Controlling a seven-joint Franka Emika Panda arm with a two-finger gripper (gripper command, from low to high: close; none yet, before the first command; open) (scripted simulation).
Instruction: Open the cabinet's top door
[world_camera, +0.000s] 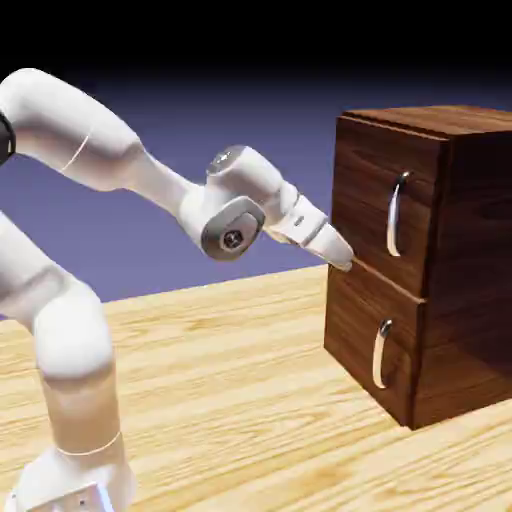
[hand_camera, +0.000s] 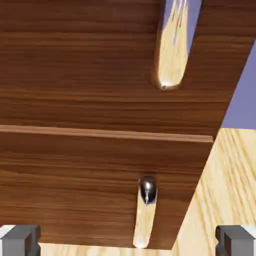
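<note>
The gripper (world_camera: 343, 258) hangs with its jaws wide apart and empty, just short of the cabinet (world_camera: 470, 250) at the seam between the panels, left of the top door (world_camera: 365, 195). The door is shut, its vertical silver handle (world_camera: 397, 213) on the cabinet's front face to the right. The approach should rise and shift right so the fingers straddle the bar squarely before closing.

I count one cabinet (world_camera: 440, 260) at my twelve o'clock, with two front panels: one top door (world_camera: 385, 205) and one lower panel (world_camera: 370, 345). Each carries one silver handle, so two handles (world_camera: 397, 214) altogether. I have one gripper (world_camera: 340, 258) with two fingertips (hand_camera: 20, 239). One table (world_camera: 230, 380).
</note>
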